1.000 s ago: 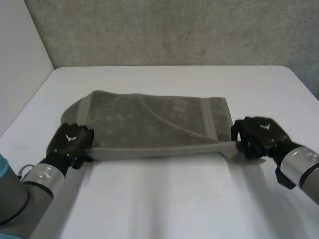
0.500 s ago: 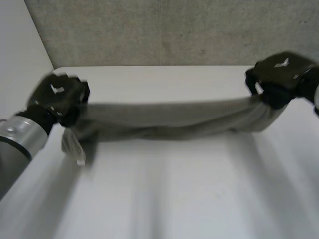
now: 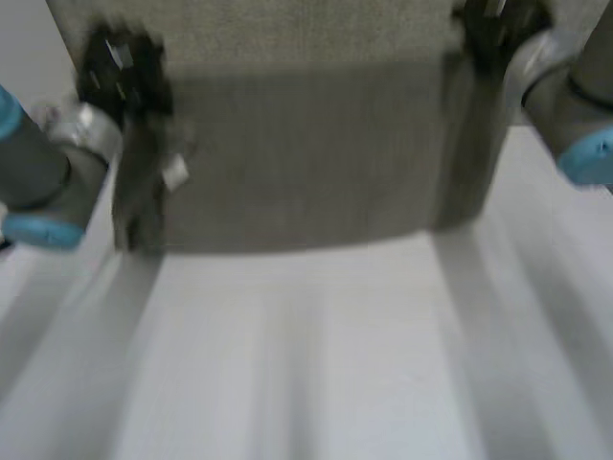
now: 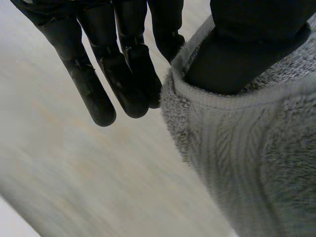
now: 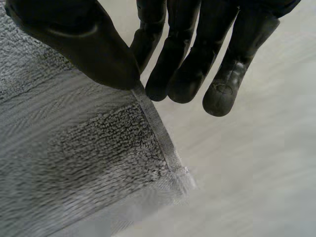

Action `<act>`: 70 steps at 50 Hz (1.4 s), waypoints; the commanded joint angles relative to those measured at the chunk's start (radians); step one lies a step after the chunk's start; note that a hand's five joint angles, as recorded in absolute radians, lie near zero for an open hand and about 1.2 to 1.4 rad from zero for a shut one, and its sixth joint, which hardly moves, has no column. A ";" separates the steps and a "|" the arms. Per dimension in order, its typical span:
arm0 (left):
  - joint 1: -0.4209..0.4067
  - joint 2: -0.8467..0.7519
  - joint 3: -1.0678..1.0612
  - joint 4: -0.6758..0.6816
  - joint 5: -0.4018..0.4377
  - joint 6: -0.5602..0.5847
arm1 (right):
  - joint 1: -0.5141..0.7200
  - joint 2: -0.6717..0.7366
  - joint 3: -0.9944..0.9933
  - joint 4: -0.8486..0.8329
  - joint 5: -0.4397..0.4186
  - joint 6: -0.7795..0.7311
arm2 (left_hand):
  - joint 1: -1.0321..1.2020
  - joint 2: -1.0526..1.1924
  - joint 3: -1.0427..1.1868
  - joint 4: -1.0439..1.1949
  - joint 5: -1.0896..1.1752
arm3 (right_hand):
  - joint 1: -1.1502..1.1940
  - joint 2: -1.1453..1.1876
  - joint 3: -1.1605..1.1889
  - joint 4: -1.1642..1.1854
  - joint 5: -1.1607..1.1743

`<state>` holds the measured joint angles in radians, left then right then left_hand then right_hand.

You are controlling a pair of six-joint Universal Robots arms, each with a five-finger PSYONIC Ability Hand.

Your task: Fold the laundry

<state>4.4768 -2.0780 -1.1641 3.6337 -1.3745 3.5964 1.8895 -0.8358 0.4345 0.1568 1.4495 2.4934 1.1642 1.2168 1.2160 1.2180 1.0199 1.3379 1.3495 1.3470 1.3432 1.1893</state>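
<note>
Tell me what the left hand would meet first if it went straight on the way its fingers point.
Probably the wall behind the table: the left hand points its fingers at that surface, with nothing between. The towel it pinches hangs beside that line, not across it. Depth is unclear.

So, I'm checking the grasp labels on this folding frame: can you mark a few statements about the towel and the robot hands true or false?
1. The grey towel hangs between the two hands, raised over the table. True.
2. The left robot hand is open and clear of the towel. False: the left wrist view shows its thumb pinching the towel's edge against its fingers.
3. The right robot hand pinches the towel at its upper edge. True.
4. The towel is bunched into a rope between the hands. False: it hangs spread out as a wide sheet.
</note>
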 commanded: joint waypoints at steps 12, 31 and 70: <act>-0.004 0.134 -0.378 -0.033 -0.012 -0.183 | -0.012 -0.241 0.553 0.135 -0.135 0.081 | 0.232 0.180 0.180 0.178 0.202 | 0.058 0.047 0.049 0.053 0.032; 0.050 0.191 -0.927 0.022 0.149 0.214 | -0.107 -0.433 1.343 -0.046 -0.213 -0.096 | 0.232 0.180 0.180 0.178 0.202 | 0.058 0.047 0.049 0.053 0.032; 0.194 0.168 -0.983 0.141 0.152 0.237 | -0.270 -0.546 1.483 -0.230 -0.244 -0.074 | -0.364 -0.416 -0.415 -0.417 -0.394 | 0.058 0.047 0.049 0.053 0.032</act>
<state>4.6322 -1.9155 -2.1388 3.7785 -1.2222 3.8325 1.6323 -1.3818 1.9150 -0.0625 1.2040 2.4173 0.7092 0.7069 0.7073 0.7065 0.5312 1.3379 1.3496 1.3470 1.3432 1.1961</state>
